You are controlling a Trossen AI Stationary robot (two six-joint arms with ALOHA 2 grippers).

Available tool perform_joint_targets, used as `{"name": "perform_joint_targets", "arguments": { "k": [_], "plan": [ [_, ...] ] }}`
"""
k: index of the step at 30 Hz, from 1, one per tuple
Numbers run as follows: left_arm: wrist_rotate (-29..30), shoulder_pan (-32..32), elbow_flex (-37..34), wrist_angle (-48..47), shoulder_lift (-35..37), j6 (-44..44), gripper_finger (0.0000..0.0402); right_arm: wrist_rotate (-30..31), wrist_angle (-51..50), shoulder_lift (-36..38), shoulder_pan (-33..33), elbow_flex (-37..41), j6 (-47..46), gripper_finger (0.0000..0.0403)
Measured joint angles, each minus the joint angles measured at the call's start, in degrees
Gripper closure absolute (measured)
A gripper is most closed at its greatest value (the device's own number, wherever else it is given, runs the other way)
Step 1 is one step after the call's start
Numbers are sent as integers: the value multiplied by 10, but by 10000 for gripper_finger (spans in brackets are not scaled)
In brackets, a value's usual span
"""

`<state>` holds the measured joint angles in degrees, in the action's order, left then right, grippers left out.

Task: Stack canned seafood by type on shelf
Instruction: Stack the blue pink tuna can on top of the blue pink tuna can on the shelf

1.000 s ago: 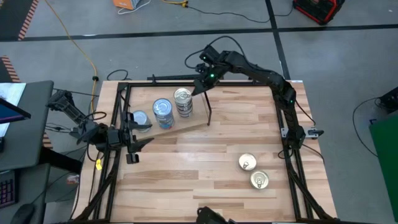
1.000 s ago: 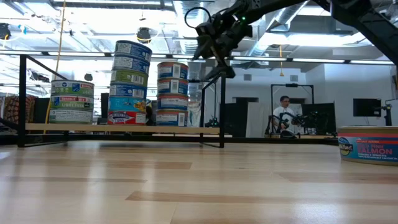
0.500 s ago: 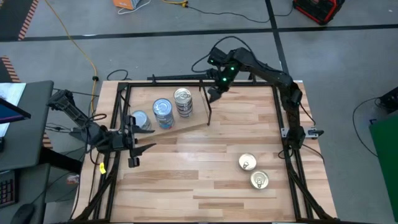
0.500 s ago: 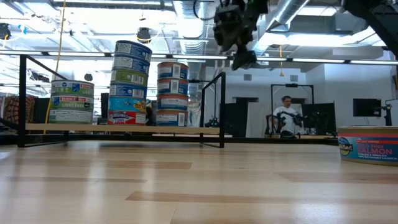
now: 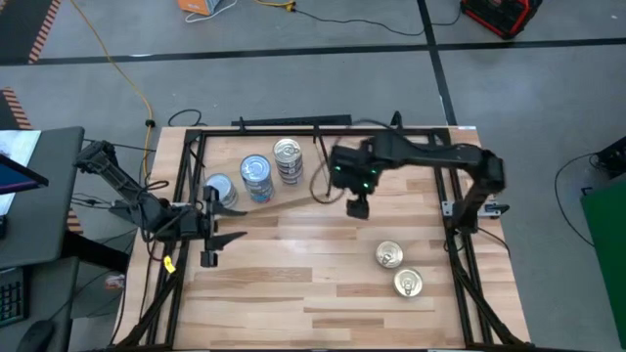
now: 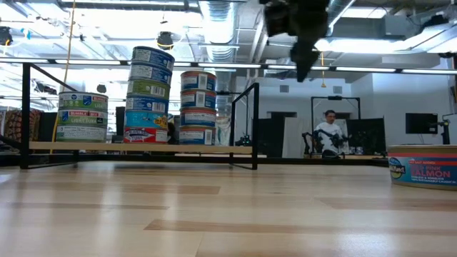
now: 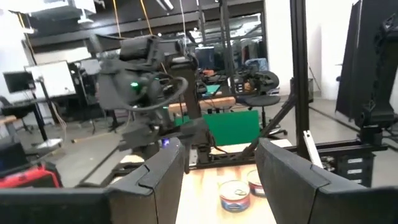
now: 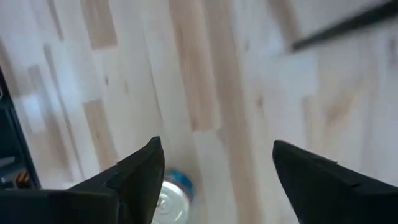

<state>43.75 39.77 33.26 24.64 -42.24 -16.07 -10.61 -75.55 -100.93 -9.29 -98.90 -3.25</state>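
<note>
While three stacks of small flat round tins with blue labels and silver lids already stand on the light plywood shelf board (image 5: 293, 200) at the desk's far left, two loose flat round tins with gold-cream lids (image 5: 389, 256) (image 5: 408, 284) lie flat on the butcher-block desk (image 5: 323, 284), close beside each other, near its right edge. Seen from above, the right gripper (image 5: 358, 207) hangs over the middle of the desk with its fingers apart and nothing between them. From those fingers the nearer loose tin lies at about five o'clock, a little way off, and the second tin just beyond it on the same line. Being round and lid-up, the tins have no long axis to match, so any approach from straight above should suit. In the right wrist view a silver-lidded tin (image 8: 169, 194) shows below and ahead of the spread fingers (image 8: 134, 171). The left gripper (image 5: 220, 235) waits at the desk's left edge, at about nine o'clock from the right one, its fingers partly apart and empty, well apart from the loose tins. My judgement is that the right arm is far the nearer and should take them
</note>
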Motion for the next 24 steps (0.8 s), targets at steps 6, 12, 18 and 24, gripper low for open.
{"name": "perform_joint_targets", "arguments": {
  "k": [6,12,18,24],
  "plan": [
    [14,8,34,-82,-32,30,212,5,158,128,45,206,-87,91],
    [16,5,105,-136,-140,39,212,52,239,203,108,360,-182,92],
    [17,-9,179,-137,-252,42,212,88,232,223,172,440,-257,92],
    [7,-16,215,-135,-352,93,212,92,210,228,239,476,-334,92]
  ]
}}
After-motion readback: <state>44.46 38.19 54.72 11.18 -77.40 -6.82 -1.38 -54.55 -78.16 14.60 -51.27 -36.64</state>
